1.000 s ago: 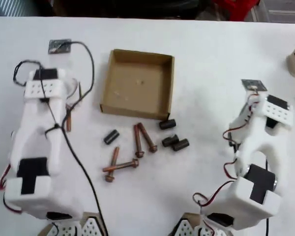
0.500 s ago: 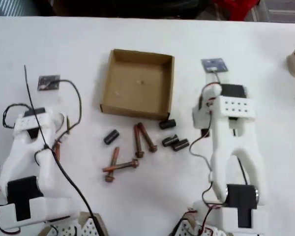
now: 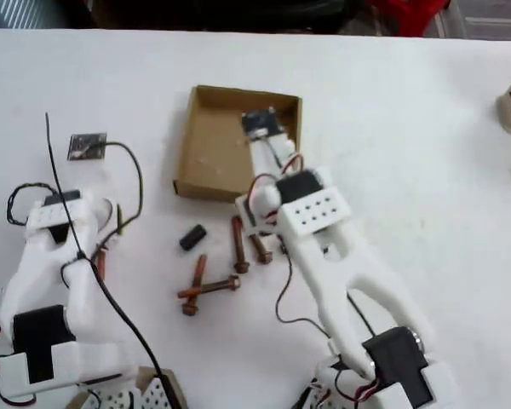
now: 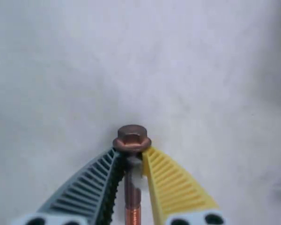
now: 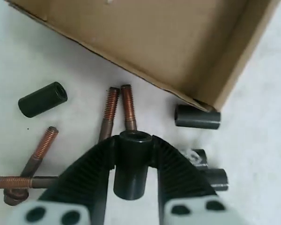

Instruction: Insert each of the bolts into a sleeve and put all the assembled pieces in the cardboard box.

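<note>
Sleeve clamped upright in the right gripper, just in front of the cardboard box — its long axis runs along the black fingers, open bore aimed toward the box's front wall. Left gripper, well off to the box's side, pinches a copper bolt just under the head, shank running back between the fingers, head foremost toward the table. Before the box lie loose bolts — two point their threaded ends at it — and a spare sleeve
</note>
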You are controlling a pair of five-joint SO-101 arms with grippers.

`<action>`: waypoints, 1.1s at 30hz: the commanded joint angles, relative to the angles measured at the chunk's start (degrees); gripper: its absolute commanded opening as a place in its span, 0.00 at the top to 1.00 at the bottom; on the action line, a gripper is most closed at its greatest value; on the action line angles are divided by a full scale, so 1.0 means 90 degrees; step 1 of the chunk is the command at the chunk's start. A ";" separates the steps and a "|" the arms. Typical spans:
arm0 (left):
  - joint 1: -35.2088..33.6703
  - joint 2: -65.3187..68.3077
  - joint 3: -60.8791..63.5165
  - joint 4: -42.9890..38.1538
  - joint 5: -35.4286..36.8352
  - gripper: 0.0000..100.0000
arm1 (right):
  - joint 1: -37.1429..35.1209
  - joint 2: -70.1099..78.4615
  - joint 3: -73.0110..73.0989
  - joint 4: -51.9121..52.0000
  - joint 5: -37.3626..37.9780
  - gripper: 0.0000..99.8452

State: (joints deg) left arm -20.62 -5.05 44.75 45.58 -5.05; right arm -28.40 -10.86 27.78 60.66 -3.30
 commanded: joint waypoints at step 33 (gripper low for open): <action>-0.0063 -0.0357 -0.0029 -0.0303 -0.0049 0.98 | -0.0855 -0.2965 0.5031 -0.7243 -0.0098 0.98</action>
State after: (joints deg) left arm -20.62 -5.05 44.75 44.09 -5.05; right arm -36.31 -35.12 71.03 4.22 -3.74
